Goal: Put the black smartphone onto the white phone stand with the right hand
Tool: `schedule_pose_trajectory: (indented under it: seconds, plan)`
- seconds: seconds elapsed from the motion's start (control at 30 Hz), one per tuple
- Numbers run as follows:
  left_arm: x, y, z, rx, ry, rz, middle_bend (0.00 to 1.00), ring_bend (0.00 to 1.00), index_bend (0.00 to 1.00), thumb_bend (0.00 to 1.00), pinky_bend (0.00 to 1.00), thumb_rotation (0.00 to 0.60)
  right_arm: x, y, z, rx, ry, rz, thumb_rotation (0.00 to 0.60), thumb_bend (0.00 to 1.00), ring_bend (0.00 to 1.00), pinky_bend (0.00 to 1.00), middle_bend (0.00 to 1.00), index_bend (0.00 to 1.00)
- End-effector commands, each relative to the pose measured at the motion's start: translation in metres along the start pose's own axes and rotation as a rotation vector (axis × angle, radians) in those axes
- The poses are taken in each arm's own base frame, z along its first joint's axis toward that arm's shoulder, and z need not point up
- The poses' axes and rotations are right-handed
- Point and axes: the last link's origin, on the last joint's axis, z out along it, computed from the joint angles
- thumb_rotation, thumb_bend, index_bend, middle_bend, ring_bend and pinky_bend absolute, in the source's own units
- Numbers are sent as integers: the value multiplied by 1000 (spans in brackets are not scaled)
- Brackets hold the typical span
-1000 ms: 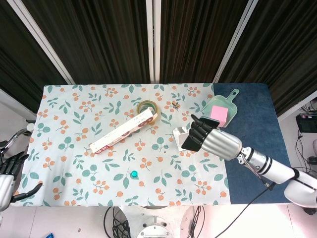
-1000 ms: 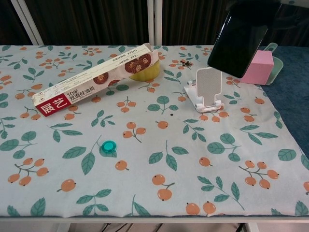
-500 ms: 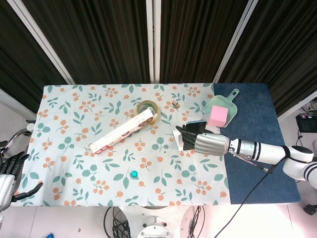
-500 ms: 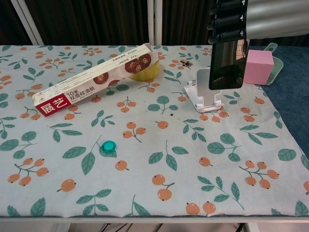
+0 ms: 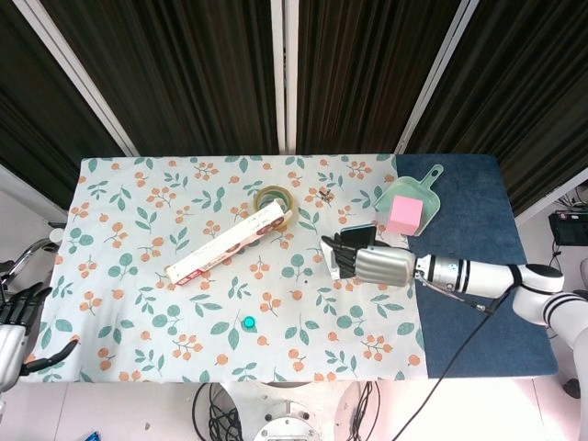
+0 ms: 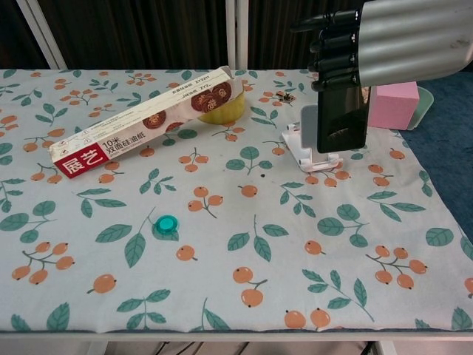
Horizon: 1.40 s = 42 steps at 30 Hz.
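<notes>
The black smartphone [image 6: 341, 118] stands upright in front of the white phone stand [image 6: 307, 148], its lower edge close to the stand's lip; whether it touches I cannot tell. My right hand [image 6: 384, 48] grips the phone's top from the right. In the head view the right hand [image 5: 372, 261] covers most of the white phone stand [image 5: 333, 255], and the black smartphone [image 5: 360, 231] shows as a dark edge behind the fingers. My left hand [image 5: 16, 338] hangs off the table's left front corner, fingers spread, holding nothing.
A long foil box [image 6: 144, 122] lies diagonally at the left, leaning on a yellow tape roll [image 6: 222, 111]. A teal bottle cap [image 6: 167, 222] lies near the middle. A pink block [image 6: 395, 103] in a green dustpan [image 5: 413, 197] sits right of the stand. Small black clip [image 6: 281, 96] behind.
The right hand has come down with the phone, turning it from tilted to upright and lowering it onto the front of the stand. The left hand has stayed still.
</notes>
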Motion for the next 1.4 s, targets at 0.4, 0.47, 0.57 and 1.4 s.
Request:
schedule_pose_trajectory:
  seconds: [0.4, 0.47, 0.57, 1.4]
  plan:
    - [2, -5, -2, 11, 5, 30, 66, 99, 107, 128, 204, 162, -10, -1, 18, -4, 2, -1, 600, 337, 405, 0, 413, 579]
    - [1, -6, -2, 12, 4, 30, 66, 99, 107, 127, 203, 161, -10, 0, 19, -4, 2, 0, 600, 337, 401, 0, 410, 578]
    - [1, -6, -1, 12, 3, 27, 66, 99, 107, 127, 203, 161, -11, 0, 20, -2, -2, 4, 600, 336, 398, 0, 407, 576]
    - [3, -9, -6, 27, 7, 39, 66, 99, 107, 128, 204, 162, -17, -7, 24, 35, 4, 26, 600, 344, 273, 0, 328, 543]
